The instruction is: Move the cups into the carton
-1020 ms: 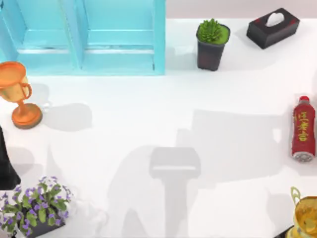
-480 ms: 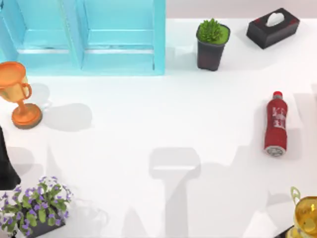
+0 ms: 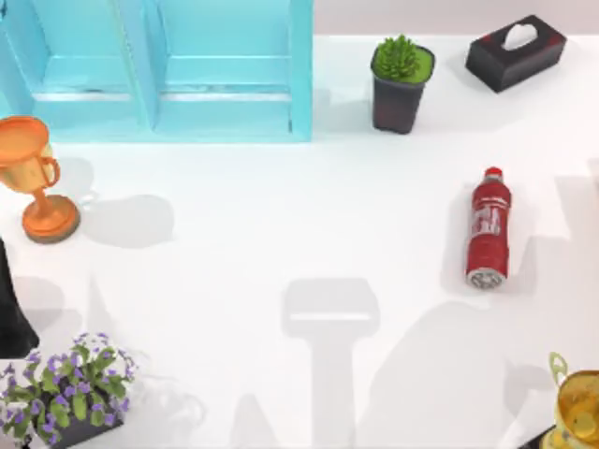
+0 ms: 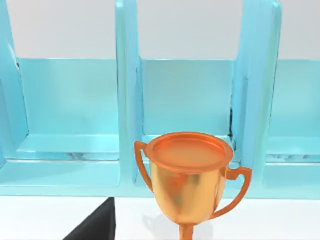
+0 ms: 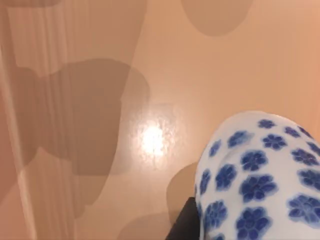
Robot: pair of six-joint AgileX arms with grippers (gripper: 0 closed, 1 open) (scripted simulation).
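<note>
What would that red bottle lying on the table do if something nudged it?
The red bottle lies on its side on the bare white table, so a sideways nudge would probably set it rolling. Its round body looks smooth and glossy, so it may be slippery to grip. It appears rigid rather than floppy.
</note>
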